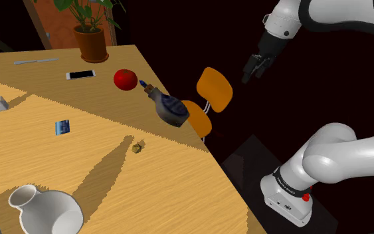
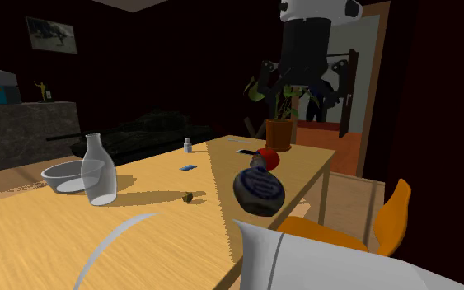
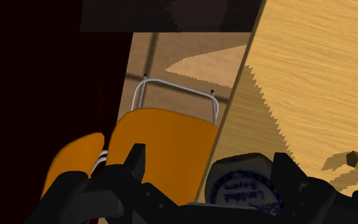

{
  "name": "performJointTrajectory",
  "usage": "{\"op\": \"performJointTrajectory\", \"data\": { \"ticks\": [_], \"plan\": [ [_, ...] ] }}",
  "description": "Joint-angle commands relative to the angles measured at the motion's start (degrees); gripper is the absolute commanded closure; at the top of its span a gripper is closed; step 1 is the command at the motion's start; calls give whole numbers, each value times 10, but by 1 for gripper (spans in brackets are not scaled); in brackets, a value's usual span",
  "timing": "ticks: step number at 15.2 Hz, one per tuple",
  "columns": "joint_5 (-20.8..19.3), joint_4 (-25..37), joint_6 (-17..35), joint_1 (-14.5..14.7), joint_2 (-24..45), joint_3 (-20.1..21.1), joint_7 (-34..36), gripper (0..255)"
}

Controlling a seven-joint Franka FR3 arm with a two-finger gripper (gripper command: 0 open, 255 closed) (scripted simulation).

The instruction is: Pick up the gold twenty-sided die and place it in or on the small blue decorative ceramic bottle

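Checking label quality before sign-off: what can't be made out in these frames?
Gold die: face markings too small, every view.
Blue bottle: lower part cut off by the wrist view's edge; mouth too small in the shoulder view.
White vase: base cut off by the shoulder view's lower edge.

The table [image 1: 79, 159] is matt light wood with visible grain. The bottle [image 1: 171, 110], mid-frame in the shoulder view, looks glazed, dark blue and glossy. The die [image 1: 137, 147] is dull gold. The chair [image 1: 213, 86] is smooth orange on thin metal tubing. The arm [image 1: 338, 156], lower right, is glossy white.
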Motion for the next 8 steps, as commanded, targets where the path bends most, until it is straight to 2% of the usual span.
{"op": "performJointTrajectory", "data": {
  "ticks": [1,8],
  "plan": [
    [0,0,0,0,0,0,0,0],
    [47,-35,110,26,73,55,54,0]
  ]
}}
